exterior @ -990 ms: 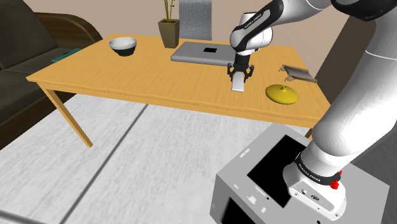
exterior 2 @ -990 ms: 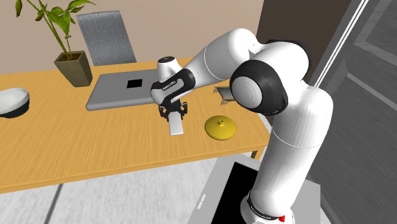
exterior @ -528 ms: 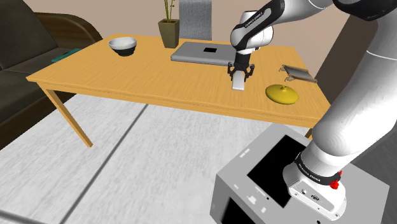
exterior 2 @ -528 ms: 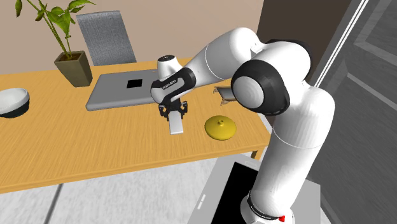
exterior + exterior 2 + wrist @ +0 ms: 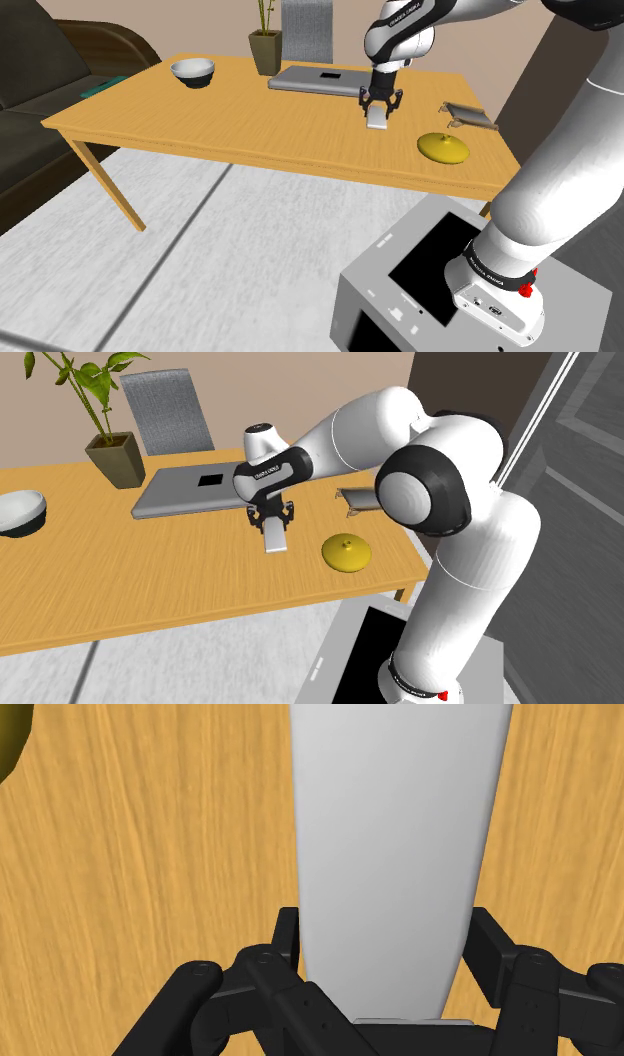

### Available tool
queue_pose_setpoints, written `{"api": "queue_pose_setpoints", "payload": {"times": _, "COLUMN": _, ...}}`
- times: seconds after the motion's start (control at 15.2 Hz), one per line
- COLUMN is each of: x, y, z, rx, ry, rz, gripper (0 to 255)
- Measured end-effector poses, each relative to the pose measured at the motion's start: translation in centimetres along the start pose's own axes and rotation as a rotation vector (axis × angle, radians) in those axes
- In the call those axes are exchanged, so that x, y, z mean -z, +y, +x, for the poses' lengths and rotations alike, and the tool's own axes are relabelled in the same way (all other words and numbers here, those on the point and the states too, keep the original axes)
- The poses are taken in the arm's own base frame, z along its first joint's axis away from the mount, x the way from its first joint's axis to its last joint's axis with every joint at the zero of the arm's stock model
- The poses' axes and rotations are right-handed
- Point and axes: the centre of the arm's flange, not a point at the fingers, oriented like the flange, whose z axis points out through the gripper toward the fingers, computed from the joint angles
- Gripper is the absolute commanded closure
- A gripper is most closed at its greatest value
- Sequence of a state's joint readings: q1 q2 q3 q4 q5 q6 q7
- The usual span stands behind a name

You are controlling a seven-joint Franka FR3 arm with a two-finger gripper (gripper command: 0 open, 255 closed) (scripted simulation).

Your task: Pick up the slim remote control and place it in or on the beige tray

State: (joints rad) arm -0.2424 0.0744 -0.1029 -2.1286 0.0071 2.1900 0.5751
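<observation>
My gripper (image 5: 378, 106) is shut on one end of a slim pale grey remote (image 5: 377, 118), which sticks out roughly level from the fingers above the wooden table (image 5: 230, 120). In the second exterior view the gripper (image 5: 271, 523) holds the remote (image 5: 275, 540) clear of the tabletop. In the wrist view the remote (image 5: 400, 854) is clasped between the two black fingers of the gripper (image 5: 388, 939). A small shallow brownish-grey tray (image 5: 470, 115) (image 5: 358, 500) lies near the table's edge, to the shoulder view's right of the gripper.
A flat grey slab with a black square (image 5: 318, 80) lies just behind the gripper. A yellow domed lid (image 5: 443, 147) sits near the front edge. A bowl (image 5: 193, 72), a potted plant (image 5: 265, 50) and a chair (image 5: 306, 30) stand further back. A sofa (image 5: 40, 90) stands at the left.
The gripper has risen with the remote and drifted a little away from the table's front edge, towards the grey slab. The grip has not changed.
</observation>
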Motion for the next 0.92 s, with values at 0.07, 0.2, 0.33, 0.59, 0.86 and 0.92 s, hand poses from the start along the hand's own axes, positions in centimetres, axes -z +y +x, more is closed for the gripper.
{"api": "queue_pose_setpoints", "payload": {"times": 0.07, "x": 0.6, "y": 0.0, "z": 0.0, "rx": 0.000, "ry": 0.000, "rz": 0.000, "gripper": 255}}
{"api": "queue_pose_setpoints", "payload": {"times": 0.2, "x": 1.5, "y": 0.1, "z": -0.2, "rx": 0.000, "ry": 0.000, "rz": 0.000, "gripper": 255}}
{"api": "queue_pose_setpoints", "payload": {"times": 0.33, "x": 2.7, "y": 0.1, "z": -0.1, "rx": 0.000, "ry": 0.000, "rz": 0.000, "gripper": 255}}
{"api": "queue_pose_setpoints", "payload": {"times": 0.59, "x": 4.7, "y": 0.1, "z": 0.0, "rx": -0.001, "ry": 0.000, "rz": 0.000, "gripper": 255}}
{"api": "queue_pose_setpoints", "payload": {"times": 0.86, "x": 6.8, "y": 0.1, "z": 0.0, "rx": 0.000, "ry": 0.000, "rz": 0.000, "gripper": 255}}
{"api": "queue_pose_setpoints", "payload": {"times": 0.92, "x": 7.3, "y": 0.5, "z": 0.2, "rx": 0.000, "ry": 0.000, "rz": 0.000, "gripper": 255}}
